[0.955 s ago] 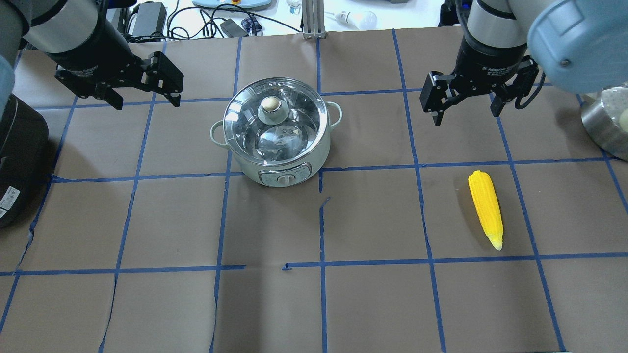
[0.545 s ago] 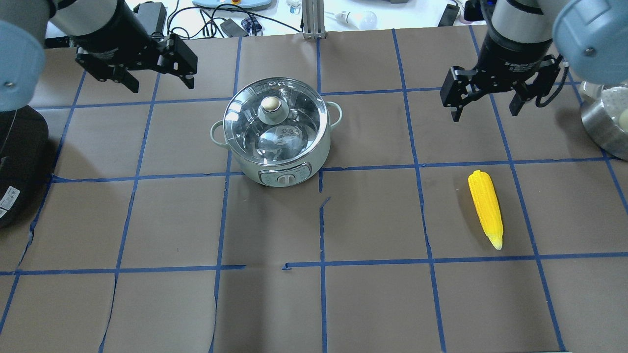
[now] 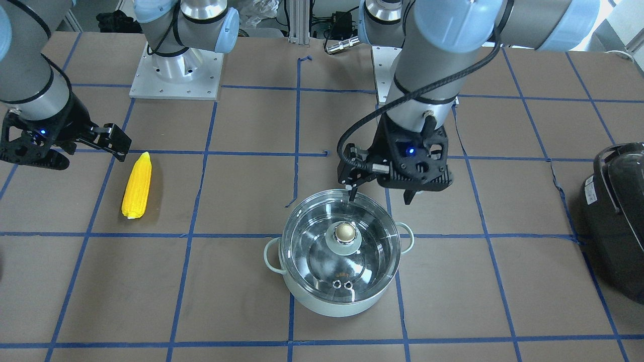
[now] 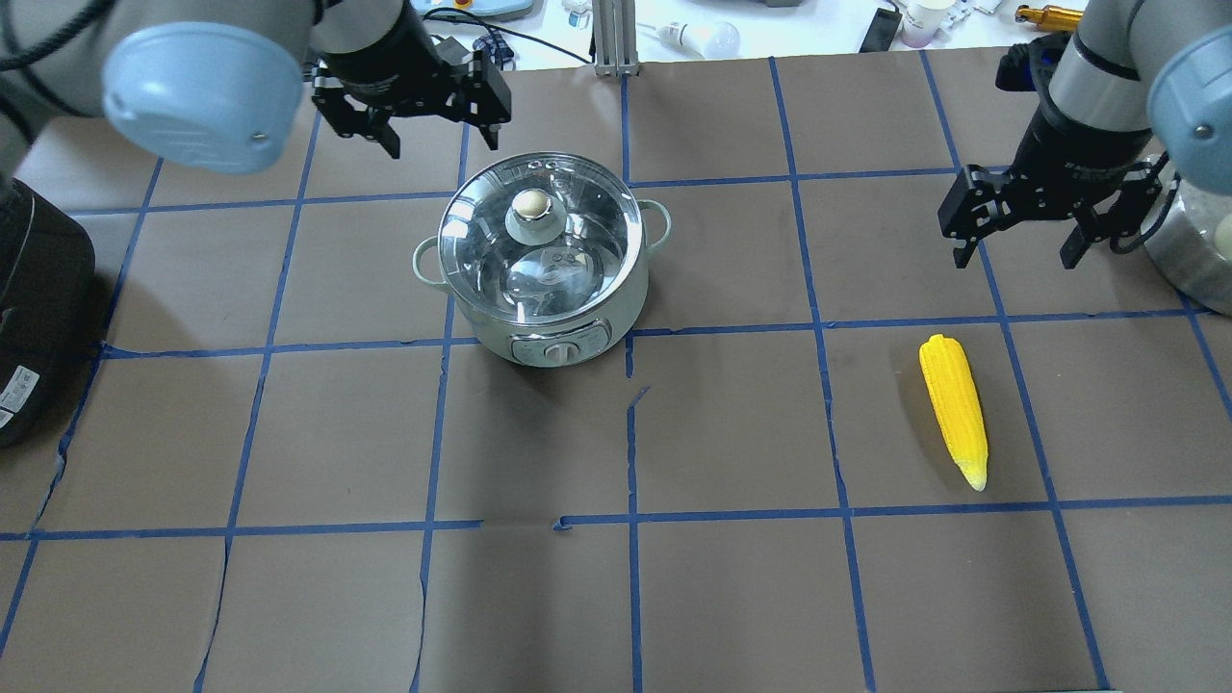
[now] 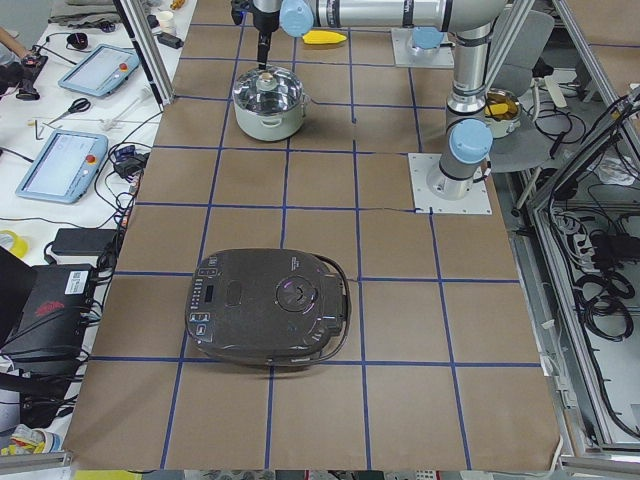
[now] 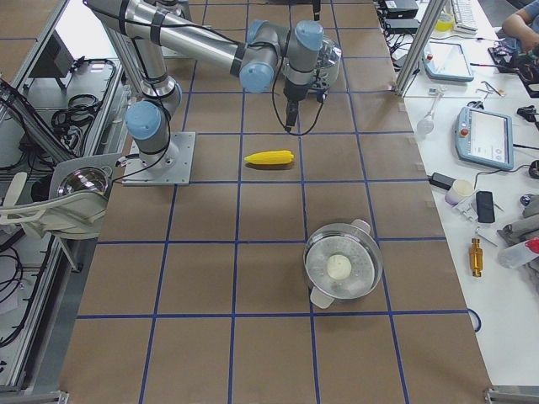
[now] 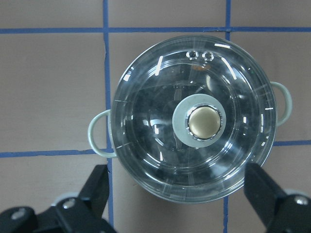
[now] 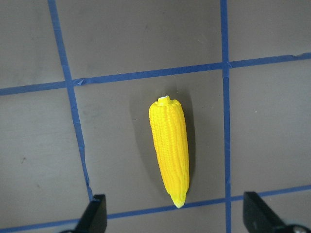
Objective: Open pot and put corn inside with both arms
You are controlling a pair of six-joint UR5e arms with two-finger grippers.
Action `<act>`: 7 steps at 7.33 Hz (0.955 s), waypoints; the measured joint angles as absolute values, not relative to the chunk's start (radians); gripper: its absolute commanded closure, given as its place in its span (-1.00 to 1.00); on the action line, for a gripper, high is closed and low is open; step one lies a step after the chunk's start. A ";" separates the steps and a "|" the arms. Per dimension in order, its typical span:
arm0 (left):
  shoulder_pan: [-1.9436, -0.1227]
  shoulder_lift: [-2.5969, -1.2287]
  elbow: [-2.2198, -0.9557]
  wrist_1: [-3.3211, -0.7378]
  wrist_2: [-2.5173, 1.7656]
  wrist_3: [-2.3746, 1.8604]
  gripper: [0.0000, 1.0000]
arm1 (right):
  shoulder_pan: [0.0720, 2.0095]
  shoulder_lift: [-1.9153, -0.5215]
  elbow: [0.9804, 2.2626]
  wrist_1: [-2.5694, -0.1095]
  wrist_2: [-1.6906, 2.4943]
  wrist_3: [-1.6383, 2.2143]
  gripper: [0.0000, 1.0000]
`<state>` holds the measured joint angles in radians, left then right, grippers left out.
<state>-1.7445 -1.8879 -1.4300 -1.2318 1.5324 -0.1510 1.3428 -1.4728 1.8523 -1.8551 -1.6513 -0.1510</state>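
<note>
The mint-green pot [image 4: 577, 322] stands at table centre with its glass lid [image 4: 568, 255] on and the brass knob [image 4: 529, 204] on top. It also shows in the front view [image 3: 342, 301] and the left wrist view [image 7: 146, 121]. My left gripper [image 4: 443, 146] is open and empty, hovering over the pot's far rim [image 3: 380, 198]. The yellow corn [image 4: 953, 409] lies flat on the right [image 3: 137, 185]. My right gripper [image 4: 1013, 262] is open and empty, hovering just beyond the corn's thick end. The right wrist view shows the corn [image 8: 170, 150] between its fingers [image 8: 95, 213].
A bulky black appliance [image 4: 29, 318] sits at the table's left edge. A steel bowl [image 4: 1193, 241] stands at the right edge. Cables and devices lie beyond the far edge. Blue tape lines grid the brown table [image 4: 731, 597].
My left gripper has swung right, from far left of the pot to over its far rim. My right gripper has moved right and nearer the corn. Both stayed open.
</note>
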 measured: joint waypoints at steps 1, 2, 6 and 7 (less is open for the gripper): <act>-1.750 -1.928 -1.428 -1.206 1.530 -0.157 -1.00 | 1.340 -1.450 1.944 -1.972 -1.651 -0.168 -1.00; -1.756 -1.957 -1.428 -1.183 1.528 -0.162 -1.00 | 1.340 -1.436 2.028 -2.071 -1.651 -0.176 -1.00; -1.776 -2.002 -1.437 -1.184 1.538 -0.179 -0.87 | 1.336 -1.385 2.142 -2.226 -1.668 -0.278 -0.90; -1.781 -2.003 -1.438 -1.186 1.539 -0.179 -0.66 | 1.334 -1.371 2.144 -2.236 -1.672 -0.284 -0.43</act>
